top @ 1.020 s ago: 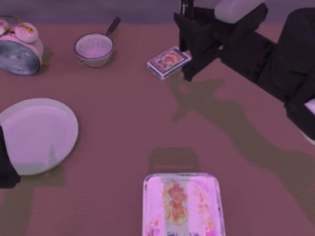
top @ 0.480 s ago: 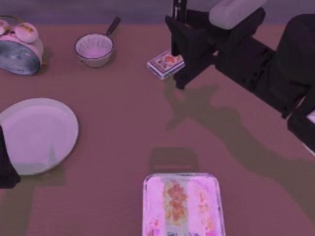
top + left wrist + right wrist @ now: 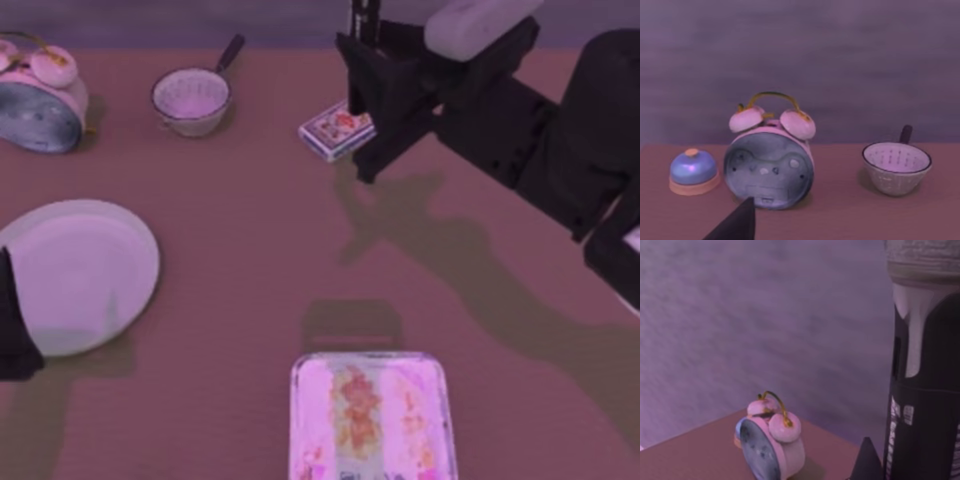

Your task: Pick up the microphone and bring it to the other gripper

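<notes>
the small white saucepan with a dark handle point(image 3: 190, 98) sits near the table's far edge, left of centre; its bowl shows nothing inside from above or in the left wrist view point(image 3: 896, 166). the round white plate point(image 3: 80, 272) lies at the table's left side with a bare surface. the clear rectangular tray with rounded corners point(image 3: 370, 415) at the near edge holds pink and orange food in lengthwise strips.

count: one saucepan, one plate, one tray, one blue-and-white card box point(image 3: 335, 129), one pink twin-bell alarm clock with a grey face point(image 3: 38, 95), one blue dome call bell on an orange base point(image 3: 693, 171), one microphone, two grippers.

the right gripper point(image 3: 365, 115) hangs above the table's far edge, right of centre, its dark fingers partly overlapping the card box from above. the slim black microphone with a silver-grey mesh head point(image 3: 925, 365) stands upright between those fingers: the right wrist view shows its black handle and pale neck close to the camera, with one dark fingertip point(image 3: 867, 462) beside it. in the top view the handle appears as a short black stub point(image 3: 364, 20) above the gripper. the right gripper is closed on the microphone, which is clear of the table.

the left gripper point(image 3: 12, 330) is at the table's left edge, overlapping the plate's rim. only one dark fingertip point(image 3: 737, 223) shows in its wrist view, so it is not possible to tell how its fingers stand.
</notes>
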You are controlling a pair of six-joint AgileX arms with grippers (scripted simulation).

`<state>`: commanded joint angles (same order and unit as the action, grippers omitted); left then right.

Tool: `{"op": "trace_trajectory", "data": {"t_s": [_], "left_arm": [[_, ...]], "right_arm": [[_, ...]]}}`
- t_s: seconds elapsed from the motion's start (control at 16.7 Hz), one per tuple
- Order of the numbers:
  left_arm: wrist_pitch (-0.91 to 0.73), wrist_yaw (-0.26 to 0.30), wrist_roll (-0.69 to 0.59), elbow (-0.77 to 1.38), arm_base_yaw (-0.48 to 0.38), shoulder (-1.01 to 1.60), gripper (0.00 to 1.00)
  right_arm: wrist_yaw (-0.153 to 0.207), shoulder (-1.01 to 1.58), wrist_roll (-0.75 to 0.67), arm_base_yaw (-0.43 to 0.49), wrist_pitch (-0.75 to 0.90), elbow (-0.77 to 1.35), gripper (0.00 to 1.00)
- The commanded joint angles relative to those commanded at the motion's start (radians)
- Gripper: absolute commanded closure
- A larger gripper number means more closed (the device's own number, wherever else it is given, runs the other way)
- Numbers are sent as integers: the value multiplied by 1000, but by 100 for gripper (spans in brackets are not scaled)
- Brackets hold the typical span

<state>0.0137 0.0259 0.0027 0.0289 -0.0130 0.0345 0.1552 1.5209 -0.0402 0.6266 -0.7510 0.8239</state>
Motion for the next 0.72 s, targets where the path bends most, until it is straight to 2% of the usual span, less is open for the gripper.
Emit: {"op": "trace_trajectory", "data": {"t_s": [0.24, 0.72], "left_arm": [[66, 118, 13, 138, -57, 193, 0], [239, 453, 47, 518, -218, 810, 0]], "right_arm": [[0, 0, 0, 0, 0, 0, 100], [0, 0, 0, 0, 0, 0, 100]]}}
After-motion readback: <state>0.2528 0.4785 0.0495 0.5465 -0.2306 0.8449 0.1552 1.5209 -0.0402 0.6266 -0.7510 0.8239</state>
